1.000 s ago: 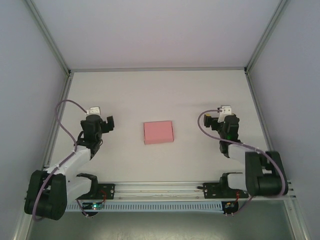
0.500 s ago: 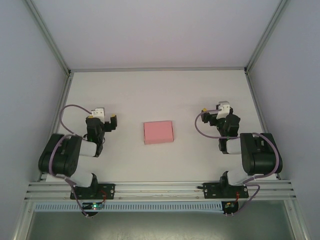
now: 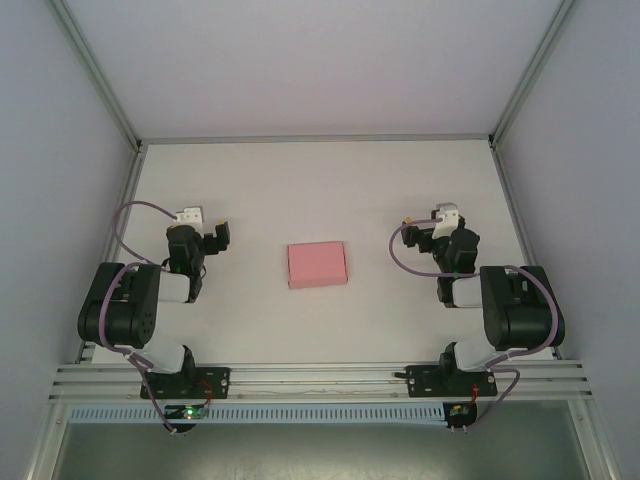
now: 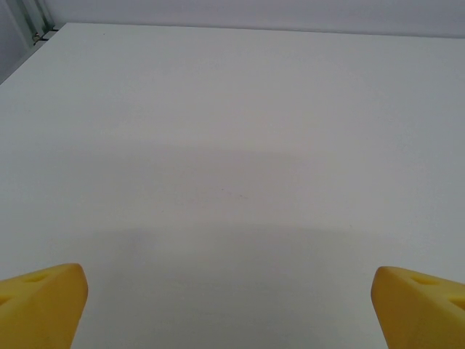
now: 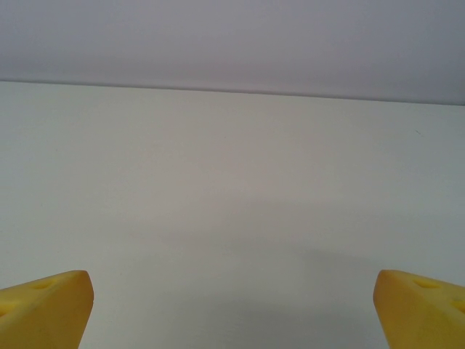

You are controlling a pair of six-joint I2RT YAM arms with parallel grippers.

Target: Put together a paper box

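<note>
A small, flat pink box (image 3: pixel 318 265) lies on a white table (image 3: pixel 320 180), untouched. The left gripper (image 4: pixel 232 309) sits well left of the box, the right gripper (image 5: pixel 232 309) well right. Both spread their yellow fingers (image 4: pixel 40 305) wide, holding nothing.

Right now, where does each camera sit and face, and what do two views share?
Top external: above and behind the arm bases, looking down on the table, pink paper box mid-table, both folded arms.
Left wrist: on the left arm, facing across bare table to the far wall; yellow left fingers at the lower corners, wide apart.
Right wrist: likewise on the right arm; yellow right fingers wide apart.
Shared: both wrist views see bare table and far wall.
</note>
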